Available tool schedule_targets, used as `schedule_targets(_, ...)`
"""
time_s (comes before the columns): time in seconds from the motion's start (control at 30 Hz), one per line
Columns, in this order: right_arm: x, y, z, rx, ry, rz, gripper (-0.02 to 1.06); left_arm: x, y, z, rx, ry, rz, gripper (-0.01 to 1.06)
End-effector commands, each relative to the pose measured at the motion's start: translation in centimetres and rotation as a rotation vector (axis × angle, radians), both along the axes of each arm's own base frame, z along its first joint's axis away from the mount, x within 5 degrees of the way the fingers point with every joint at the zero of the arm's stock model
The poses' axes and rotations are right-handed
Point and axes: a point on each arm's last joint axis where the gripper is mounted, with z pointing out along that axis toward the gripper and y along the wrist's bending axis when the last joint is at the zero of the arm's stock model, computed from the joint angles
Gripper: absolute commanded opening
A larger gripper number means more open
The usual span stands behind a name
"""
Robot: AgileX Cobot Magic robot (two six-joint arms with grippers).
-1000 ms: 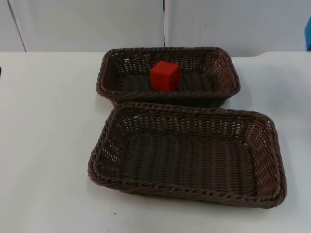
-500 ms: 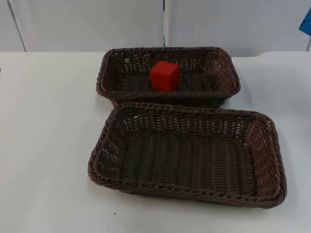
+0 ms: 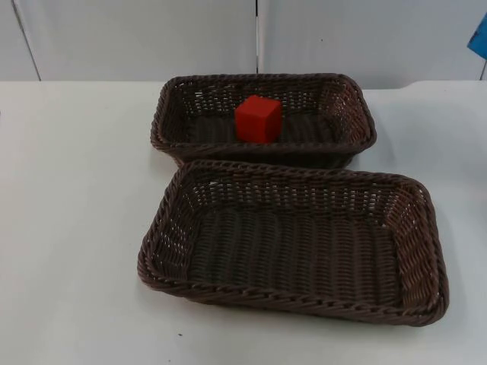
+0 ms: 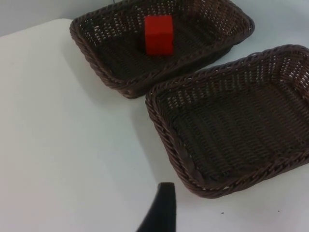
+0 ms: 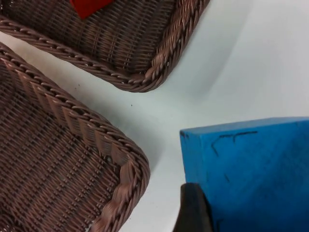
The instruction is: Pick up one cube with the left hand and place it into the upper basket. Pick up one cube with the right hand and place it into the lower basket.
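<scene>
Two dark brown woven baskets are sitting close together on the white table, the upper basket lying nearer the grey partition wall and the lower basket lying nearer the camera. A red cube is resting upright on the floor of the upper basket, toward its far wall and near the middle of its length; the left wrist view is showing the same cube inside that basket, with the lower basket just beside it. The left gripper is hanging above bare table beside the lower basket's corner, apart from both baskets; whether its fingers are wide or narrow cannot be told. The right gripper is gripping a blue cube, and is hanging over the bare table just off the neighbouring corners of the two baskets. The blue cube is also appearing at the right edge of the top view, in front of the wall.
</scene>
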Motion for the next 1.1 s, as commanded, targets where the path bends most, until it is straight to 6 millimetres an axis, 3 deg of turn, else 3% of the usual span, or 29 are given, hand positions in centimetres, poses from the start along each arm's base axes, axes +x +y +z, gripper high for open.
schedule_targets(0.0,-0.2,0.0,0.5,0.014,-0.003,-0.008,0.0,-0.2,0.0,-0.2,0.006,0.006,-0.006,0.78)
schedule_targets(0.2,-0.4,0.5,0.4,0.01,0.015,0.001,0.0,-0.2,0.0,-0.2,0.006,0.006,-0.006,0.78)
schedule_targets(0.53,-1.8,5.3,0.3,0.009,0.023,0.147,0.0,-0.2,0.0,-0.2,0.012,0.009,-0.007,0.78)
schedule_targets(0.67,-2.9,8.2,0.3,0.008,0.023,0.236,0.0,-0.2,0.1,-0.2,0.014,0.008,-0.006,0.78)
schedule_targets(0.73,-3.1,8.5,0.3,0.008,0.024,0.247,0.0,-0.2,0.1,-0.2,0.014,0.008,-0.006,0.78)
schedule_targets(0.83,-4.3,10.8,0.3,-0.013,0.017,0.325,0.0,-0.2,0.1,-0.2,0.014,0.008,-0.006,0.78)
schedule_targets(1.07,-5.7,13.4,0.3,-0.08,-0.02,0.357,0.0,-0.2,0.1,-0.2,0.014,0.008,-0.006,0.78)
